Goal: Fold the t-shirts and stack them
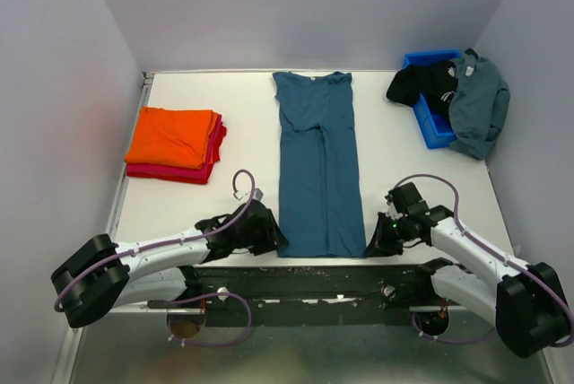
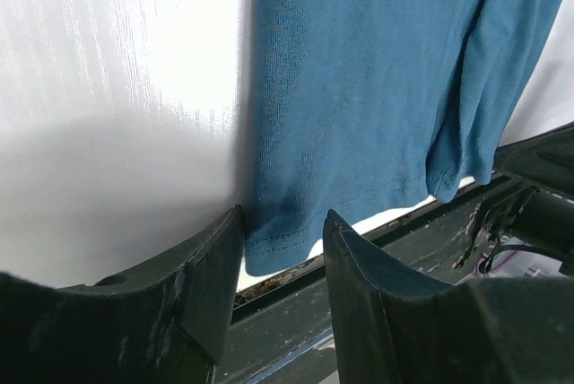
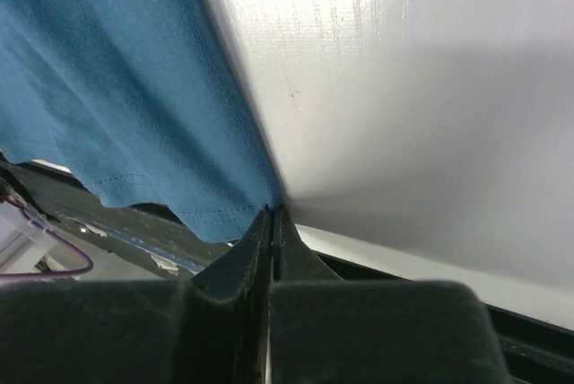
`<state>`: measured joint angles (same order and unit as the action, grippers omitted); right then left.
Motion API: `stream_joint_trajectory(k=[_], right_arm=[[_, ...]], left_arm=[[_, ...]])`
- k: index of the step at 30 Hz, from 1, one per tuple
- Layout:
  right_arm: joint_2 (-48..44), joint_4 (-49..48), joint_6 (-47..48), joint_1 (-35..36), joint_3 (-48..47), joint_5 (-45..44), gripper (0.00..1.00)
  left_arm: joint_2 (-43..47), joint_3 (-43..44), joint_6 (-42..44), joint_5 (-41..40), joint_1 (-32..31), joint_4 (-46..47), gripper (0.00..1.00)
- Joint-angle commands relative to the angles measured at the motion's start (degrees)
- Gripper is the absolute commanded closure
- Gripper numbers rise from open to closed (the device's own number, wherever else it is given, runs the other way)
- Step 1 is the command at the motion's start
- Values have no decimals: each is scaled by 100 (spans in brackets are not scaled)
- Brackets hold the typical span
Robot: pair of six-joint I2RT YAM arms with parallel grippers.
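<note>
The teal shirt (image 1: 318,169) lies along the middle of the table (image 1: 242,106), narrowed lengthwise but, I judge, not yet folded short. At the table's near edge the left gripper (image 2: 283,222) has its jaws apart around one hem corner. The right gripper (image 3: 271,213) is closed at the other corner; whether it pinches cloth I cannot tell. The orange shirt (image 1: 172,135) and the red shirt (image 1: 170,171) are stacked at the table's left. The black shirt (image 1: 421,83) and the grey-blue shirt (image 1: 480,101) wait unfolded over the bin (image 1: 430,124) at its far right corner.

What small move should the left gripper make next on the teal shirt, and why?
Probably close the left gripper: its open jaws straddle the near hem corner of the teal t-shirt, while the right gripper looks shut on the other corner.
</note>
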<state>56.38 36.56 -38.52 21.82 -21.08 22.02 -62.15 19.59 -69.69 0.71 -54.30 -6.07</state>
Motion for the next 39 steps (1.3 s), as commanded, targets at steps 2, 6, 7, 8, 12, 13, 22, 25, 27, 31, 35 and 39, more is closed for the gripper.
stream_joint_trajectory(k=[2,6,7,8,12,13,22,25,27,31,35,39], right_arm=[[84,62,38,68,-10,215,99],[-101,307,143,76,-203,189,99],[-127,343,169,85,-247,180,99],[-136,370,187,76,-265,171,99],[-92,300,187,85,-256,232,99],[-92,265,179,85,-247,232,99],[-57,264,249,85,-291,232,99],[-74,308,257,85,-361,232,99],[-83,361,257,85,-388,224,99],[-136,431,266,85,-423,162,99],[-162,405,258,85,-397,197,99],[-162,405,249,85,-397,206,99]], left_arm=[[19,-193,-10,-229,-36,-668,46],[19,-254,-27,-186,-36,-580,50],[1,-237,-27,-168,-36,-571,51],[-16,-228,-44,-168,-36,-615,52],[80,-167,-89,-229,-45,-983,52],[150,-175,-97,-247,-45,-1045,52],[283,-316,-264,-221,-142,-880,74],[221,-377,-361,-142,-186,-520,74],[177,-369,-414,-141,-212,-431,73],[168,-290,-387,-168,-230,-571,70],[256,-263,-370,-229,-230,-686,68],[265,-377,-379,-168,-230,-414,89]])
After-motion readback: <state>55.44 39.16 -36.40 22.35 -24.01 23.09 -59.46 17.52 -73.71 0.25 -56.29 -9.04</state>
